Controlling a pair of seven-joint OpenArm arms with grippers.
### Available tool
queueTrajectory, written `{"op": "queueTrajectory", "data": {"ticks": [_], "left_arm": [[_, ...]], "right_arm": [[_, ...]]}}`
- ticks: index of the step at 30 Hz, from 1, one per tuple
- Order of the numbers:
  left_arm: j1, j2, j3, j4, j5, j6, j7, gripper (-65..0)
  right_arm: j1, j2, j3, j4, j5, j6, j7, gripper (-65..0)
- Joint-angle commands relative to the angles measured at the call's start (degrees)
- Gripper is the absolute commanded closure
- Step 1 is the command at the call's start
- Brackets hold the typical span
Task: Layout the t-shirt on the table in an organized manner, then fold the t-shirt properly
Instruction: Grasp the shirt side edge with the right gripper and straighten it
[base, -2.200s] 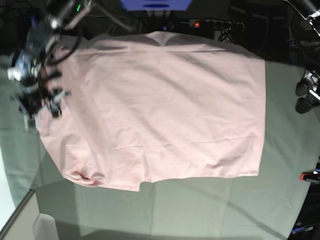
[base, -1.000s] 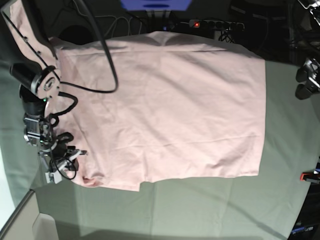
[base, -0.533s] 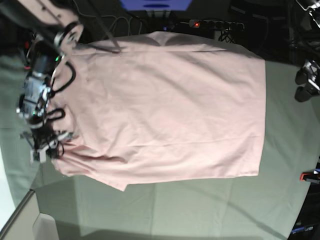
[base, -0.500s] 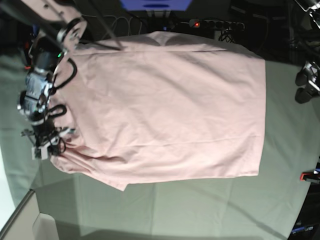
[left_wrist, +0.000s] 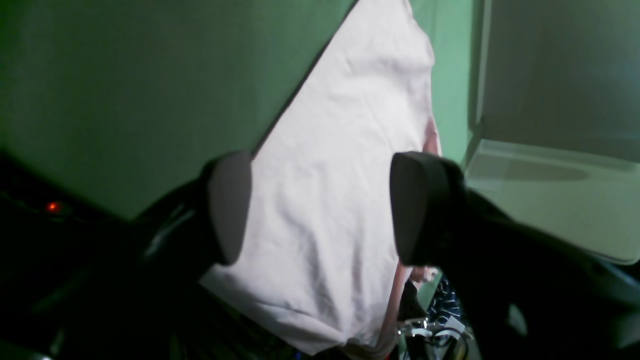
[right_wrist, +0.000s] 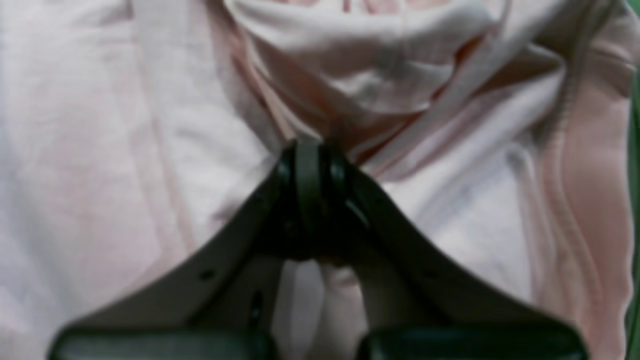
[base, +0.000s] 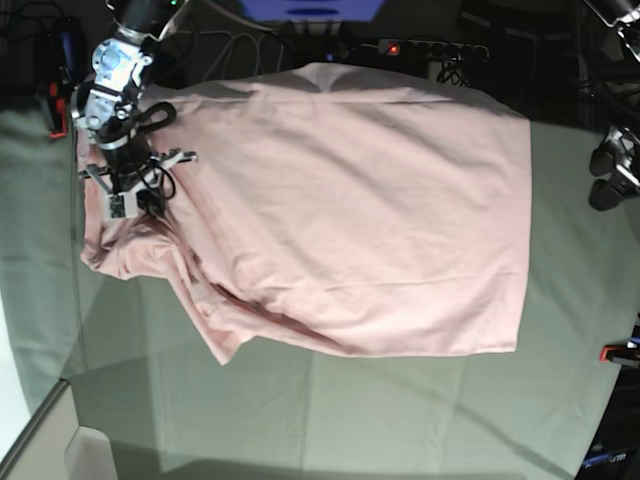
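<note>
Where the t-shirt (base: 350, 210) bunches at upper left, right gripper (right_wrist: 310, 150) clamped on its fabric — left gripper (left_wrist: 320, 210) apart, empty, over the table (base: 420, 420).

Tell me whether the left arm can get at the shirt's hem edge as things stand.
Probably yes. The left gripper hangs open at the table edge, just beside the shirt hem, with only bare table between them. The right gripper is shut on fabric at the far end.

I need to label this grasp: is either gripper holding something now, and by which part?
The right gripper is shut on the t-shirt, pinching a bunched fold of cloth near its sleeve end. The left gripper is open and holds nothing.
</note>
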Motion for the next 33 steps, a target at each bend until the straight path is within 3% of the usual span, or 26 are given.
{"op": "queueTrajectory", "data": {"ticks": [1,7,14,18,24,33], "left_arm": [[-0.87,-1.29,-0.22,0.74,-1.42,-0.07,0.04,-42.6],[-1.40,-1.20,-0.22,0.65,-1.42,-0.07,0.04,-42.6],[-2.01,-1.20,-0.22,0.65,-1.42,-0.07,0.04,-42.6],[-2.10,-1.20,-0.22,0.65,-1.42,-0.07,0.04,-42.6],[-2.10,-1.20,-0.22,0.65,-1.42,-0.07,0.04,-42.6],[-1.92,-1.11,-0.31,0.65,-1.42,-0.07,0.04,-42.6]], "right_arm": [[0.09,0.35,0.00,1.70,0.83,0.17,1.02,0.0],[-3.25,1.14,-0.09,9.35,0.83,0.17,1.02,-7.9],[-6.33,0.43,0.26,18.50,0.92,0.17,1.02,-26.4],[-4.92,1.75,-0.35,19.46,6.02,0.17,1.02,-33.6],[-0.09,5.18,-8.00,14.54,1.36,0.17,-1.00,-35.6],[4.84,9.49,-14.51,7.42,0.92,0.17,-4.96,-35.4]]}}
